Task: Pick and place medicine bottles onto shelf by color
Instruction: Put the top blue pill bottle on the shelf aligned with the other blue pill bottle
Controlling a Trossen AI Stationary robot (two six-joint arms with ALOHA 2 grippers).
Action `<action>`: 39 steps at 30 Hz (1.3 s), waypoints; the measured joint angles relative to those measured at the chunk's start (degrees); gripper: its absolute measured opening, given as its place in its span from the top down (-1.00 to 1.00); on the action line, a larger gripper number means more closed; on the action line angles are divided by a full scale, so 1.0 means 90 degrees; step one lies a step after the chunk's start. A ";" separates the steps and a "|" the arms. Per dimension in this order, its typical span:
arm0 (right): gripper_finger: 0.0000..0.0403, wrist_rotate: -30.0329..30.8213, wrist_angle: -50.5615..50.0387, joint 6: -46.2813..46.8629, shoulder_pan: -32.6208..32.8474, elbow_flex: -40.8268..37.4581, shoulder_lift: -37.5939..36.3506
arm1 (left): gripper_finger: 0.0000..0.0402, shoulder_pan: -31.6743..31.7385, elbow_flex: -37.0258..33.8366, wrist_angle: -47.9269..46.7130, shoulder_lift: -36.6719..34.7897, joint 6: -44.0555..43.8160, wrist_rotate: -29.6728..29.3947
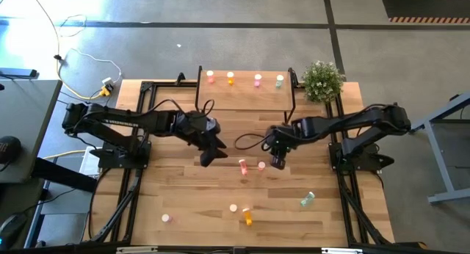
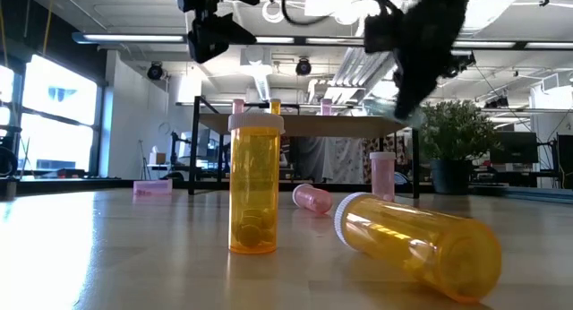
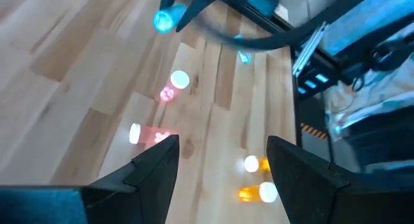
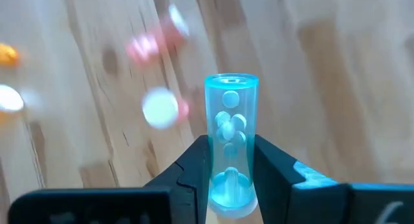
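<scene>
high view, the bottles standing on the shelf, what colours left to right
pink bottle → orange bottle → second pink bottle → green bottle, all on the shelf

A small potted plant (image 1: 322, 81) with bushy green leaves stood at the far right corner of the wooden table (image 1: 183, 195). On the grey floor beyond the table's far left corner, a white cable (image 1: 88, 59) looped toward a yellow plug (image 1: 107, 85). A grey desk (image 1: 26, 114) sat left of the table.
</scene>
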 joint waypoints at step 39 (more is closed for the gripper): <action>0.60 0.1615 0.1993 -0.8502 0.0575 0.1735 -0.0002 | -0.12 0.0287 0.0000 0.2387 0.0041 -0.5824 0.0332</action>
